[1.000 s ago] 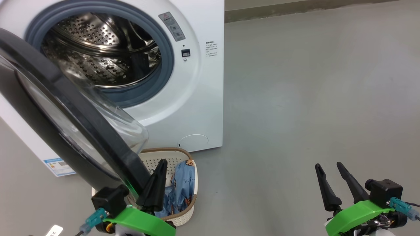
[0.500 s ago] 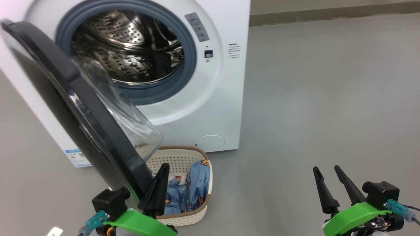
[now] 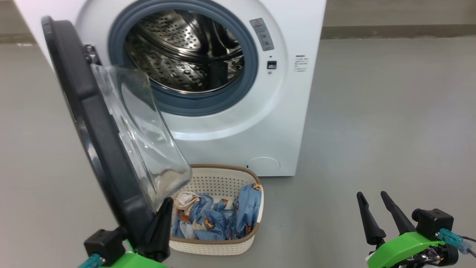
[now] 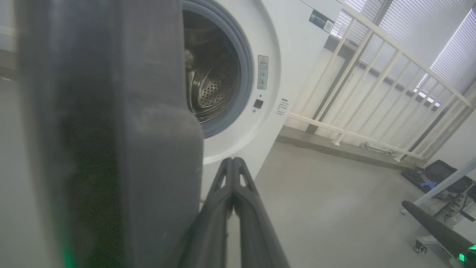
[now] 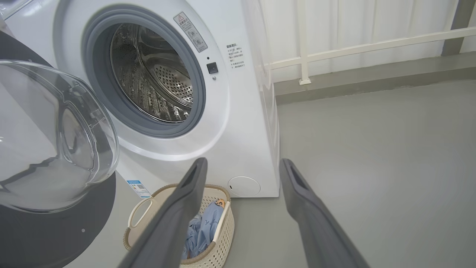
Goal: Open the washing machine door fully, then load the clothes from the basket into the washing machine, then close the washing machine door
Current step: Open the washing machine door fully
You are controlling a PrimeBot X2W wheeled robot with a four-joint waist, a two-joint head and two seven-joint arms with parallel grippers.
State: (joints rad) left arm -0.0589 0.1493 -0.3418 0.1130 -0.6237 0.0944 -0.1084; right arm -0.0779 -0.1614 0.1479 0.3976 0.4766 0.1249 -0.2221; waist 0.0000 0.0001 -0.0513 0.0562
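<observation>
bracing closed left gripper (image 3: 167,204) against door (image 3: 97,123), likely to swing it wide; holding right gripper (image 3: 371,194) spread for clothes (image 3: 212,220).

light: bright, even, daylight through blinds (image 4: 453,44) | glare: reflections on drum (image 3: 186,56) | blur: washing machine door (image 4: 111,130) soft, grainy in left wrist view | shadows: faint, soft

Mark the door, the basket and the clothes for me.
door (image 3: 95,123): head view, on its black rim.
basket (image 3: 214,247): head view, on its front wall.
clothes (image 3: 212,223): head view, on the blue fabric in the middle of the heap.
</observation>
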